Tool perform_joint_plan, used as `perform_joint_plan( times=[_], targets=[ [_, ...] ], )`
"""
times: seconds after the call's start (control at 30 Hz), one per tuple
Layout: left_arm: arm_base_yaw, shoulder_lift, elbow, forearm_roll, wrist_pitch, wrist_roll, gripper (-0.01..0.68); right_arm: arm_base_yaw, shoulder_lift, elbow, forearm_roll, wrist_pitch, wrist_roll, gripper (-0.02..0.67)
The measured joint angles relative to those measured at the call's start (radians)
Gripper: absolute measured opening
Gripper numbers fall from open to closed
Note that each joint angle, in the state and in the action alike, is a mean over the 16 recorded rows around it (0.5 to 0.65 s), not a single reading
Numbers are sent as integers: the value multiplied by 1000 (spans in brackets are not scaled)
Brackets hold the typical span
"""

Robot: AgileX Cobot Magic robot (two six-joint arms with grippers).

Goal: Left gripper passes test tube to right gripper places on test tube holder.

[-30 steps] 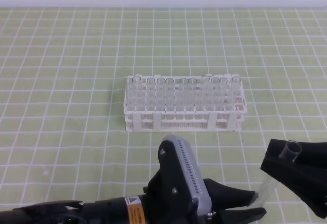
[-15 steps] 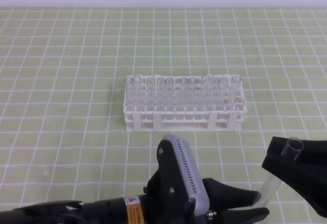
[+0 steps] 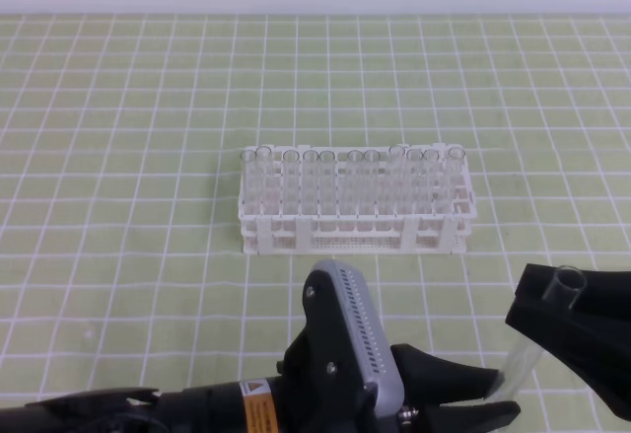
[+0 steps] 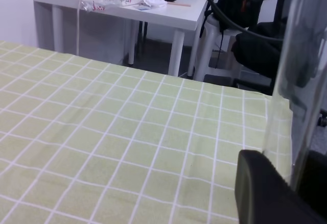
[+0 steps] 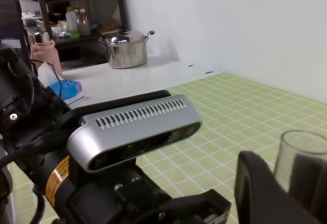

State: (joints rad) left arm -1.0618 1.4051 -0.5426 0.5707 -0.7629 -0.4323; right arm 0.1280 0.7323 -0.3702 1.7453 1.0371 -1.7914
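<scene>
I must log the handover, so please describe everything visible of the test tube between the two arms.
The test tube is thin, clear glass with a flared open rim on top. It stands nearly upright, leaning slightly, at the lower right of the high view, in front of the white rack. The right end effector grips it near the rim; the left end effector meets its lower part. Its bottom is hidden.

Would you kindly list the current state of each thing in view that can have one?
test tube: upright, slightly tilted, held between both grippers, not in the rack.
left gripper: shut on the tube's lower end.
right gripper: shut on the tube just under its rim.
test tube holder: standing on the checked cloth, many holes filled with clear tubes.
</scene>
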Motion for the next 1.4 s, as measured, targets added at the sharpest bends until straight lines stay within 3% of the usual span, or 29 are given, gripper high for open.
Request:
perform_joint_plan(
  times=[0.23,0.6,0.77,1.13,1.4],
  targets=[
    [0,-1,0,-7,11,-7,118,0,0,0,-3,-1,0,99],
    [1,-3,-1,-53,32,-20,317,0,0,1,-13,-28,-7,99],
    [1,-7,-1,-70,52,-20,371,0,0,2,-15,-59,-15,99],
    [27,-81,-1,-77,209,-5,362,0,0,2,-15,-154,-26,99],
    [103,-302,-1,-75,484,22,198,0,0,2,-14,-207,-26,99]
  ],
)
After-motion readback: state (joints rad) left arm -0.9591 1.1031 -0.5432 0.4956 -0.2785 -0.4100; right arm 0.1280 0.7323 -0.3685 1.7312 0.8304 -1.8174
